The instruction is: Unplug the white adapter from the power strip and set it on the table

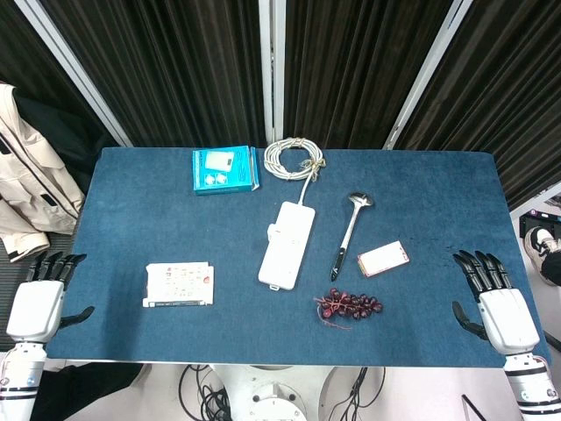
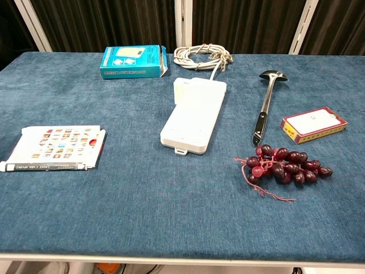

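Observation:
A white power strip lies lengthwise in the middle of the blue table. The white adapter is plugged in on the strip's left side, toward the far end. The strip's coiled white cable lies behind it. My left hand hovers at the table's near left corner, fingers spread, holding nothing. At the near right corner my right hand is also spread and empty. Both are far from the strip, and neither shows in the chest view.
A blue box lies at the back left. Right of the strip are a ladle, a red-and-white box and dark grapes. A flat picture pack lies front left.

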Tool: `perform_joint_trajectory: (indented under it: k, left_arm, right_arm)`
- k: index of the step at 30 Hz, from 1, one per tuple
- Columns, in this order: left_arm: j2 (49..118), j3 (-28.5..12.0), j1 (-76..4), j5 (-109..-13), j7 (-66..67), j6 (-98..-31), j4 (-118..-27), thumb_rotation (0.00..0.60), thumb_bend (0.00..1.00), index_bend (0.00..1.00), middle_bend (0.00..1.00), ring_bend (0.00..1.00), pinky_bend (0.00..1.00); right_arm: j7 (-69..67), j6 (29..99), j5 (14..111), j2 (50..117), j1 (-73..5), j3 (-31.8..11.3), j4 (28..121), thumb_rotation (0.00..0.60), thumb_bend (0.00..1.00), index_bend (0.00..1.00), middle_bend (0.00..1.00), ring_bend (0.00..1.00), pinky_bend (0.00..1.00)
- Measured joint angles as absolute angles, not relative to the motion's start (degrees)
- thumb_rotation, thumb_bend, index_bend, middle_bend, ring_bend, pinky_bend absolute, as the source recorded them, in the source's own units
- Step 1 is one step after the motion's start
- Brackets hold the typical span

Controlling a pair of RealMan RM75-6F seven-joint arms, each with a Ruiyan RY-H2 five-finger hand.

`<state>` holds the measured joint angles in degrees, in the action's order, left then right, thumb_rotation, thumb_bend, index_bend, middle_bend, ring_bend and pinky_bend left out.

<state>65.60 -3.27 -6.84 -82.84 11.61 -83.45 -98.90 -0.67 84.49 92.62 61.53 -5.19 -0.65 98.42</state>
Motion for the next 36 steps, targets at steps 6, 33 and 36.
perform_joint_trajectory:
  k: [6, 33, 36]
  left_arm:
    - [65.81, -3.31, -7.01, -82.75, 11.55, -83.27, -98.49, 0.600, 0.09, 0.18, 0.17, 0.08, 0.06]
    - [72.04, -11.12, -35.39, -92.36, 2.24, -59.44, -89.33, 0.600, 0.13, 0.19, 0.17, 0.08, 0.12]
    - [75.91, -12.37, -42.48, -92.87, 1.28, -52.96, -84.77, 0.600, 0.15, 0.20, 0.17, 0.08, 0.13]
  right_arm:
    - [-0.05, 84.22, 92.51, 61.50, -5.35, -0.68, 98.87, 0.600, 0.33, 0.01, 0.07, 0.00, 0.00]
    - [-0.13, 48.20, 95.55, 70.44, -30.86, -2.97, 102.34, 0.600, 0.33, 0.00, 0.02, 0.00, 0.00]
    - [0.51, 43.60, 91.78, 73.94, -35.18, -4.76, 101.28, 0.600, 0.33, 0.00, 0.02, 0.00, 0.00]
